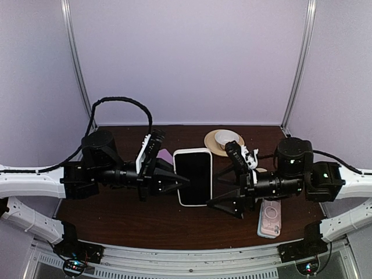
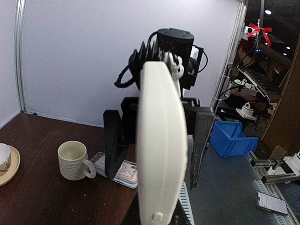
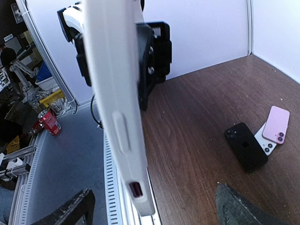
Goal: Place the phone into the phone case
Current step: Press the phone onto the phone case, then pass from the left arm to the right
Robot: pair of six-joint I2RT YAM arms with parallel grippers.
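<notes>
Table [image 1: 116, 224]: dark wood. Phone [image 1: 193, 176]: white-rimmed, upright, screen facing the top camera, raised above the table at frame centre. Left gripper [image 1: 179, 180]: clenched on the phone's left edge. Right gripper [image 1: 216, 189]: fingers spread wide at the phone's lower right edge, grasping nothing.

The top camera looks down from above and behind the arm bases onto the brown table [image 1: 145, 224], facing the back wall [image 1: 186, 58], far enough off to take in both arms. The left wrist camera sits close behind the raised white phone [image 1: 193, 176], sighting along its edge toward the right arm [image 2: 174, 44]. The right wrist camera faces back the opposite way, equally close. All three views share the phone. The top and left wrist views also share the case [image 1: 269, 218] and the saucer [image 1: 214, 146].
</notes>
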